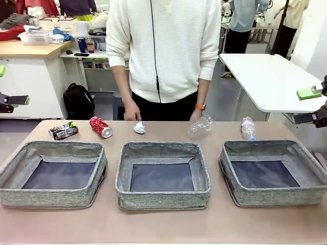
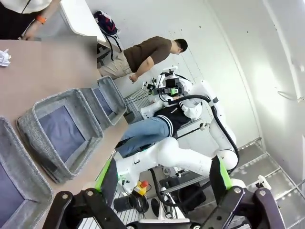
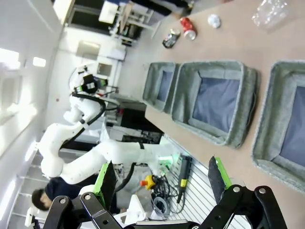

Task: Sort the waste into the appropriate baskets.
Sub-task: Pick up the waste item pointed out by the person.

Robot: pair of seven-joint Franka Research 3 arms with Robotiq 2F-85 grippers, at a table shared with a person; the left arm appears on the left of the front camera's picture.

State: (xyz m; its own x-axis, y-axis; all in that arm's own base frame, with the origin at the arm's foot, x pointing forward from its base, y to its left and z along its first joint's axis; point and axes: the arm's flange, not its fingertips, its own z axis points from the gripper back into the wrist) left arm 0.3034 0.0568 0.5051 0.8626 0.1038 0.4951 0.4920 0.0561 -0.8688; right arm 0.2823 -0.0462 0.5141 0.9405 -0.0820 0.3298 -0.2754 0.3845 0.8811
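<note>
Three grey baskets stand in a row: left (image 1: 51, 197), middle (image 1: 162, 200), right (image 1: 276, 197), all with bare dark bottoms. Behind them on the table lie a dark multicoloured can (image 1: 63, 131), a red can (image 1: 100, 127), a crumpled paper ball (image 1: 139, 127), a clear crushed bottle (image 1: 200, 126) and a small clear bottle (image 1: 248, 128). A person's hand (image 1: 195, 115) rests near the crushed bottle. My left gripper (image 1: 9, 86) hangs open off the table's left side, my right gripper (image 1: 312, 105) open off its right side. Both wrist views show open, bare fingers (image 2: 107, 177) (image 3: 106, 180).
The person stands at the far edge of the table (image 1: 163, 229), the other hand (image 1: 132, 111) close to the paper ball. A white table (image 1: 271, 76) stands at the back right. Bare tabletop runs in front of the baskets.
</note>
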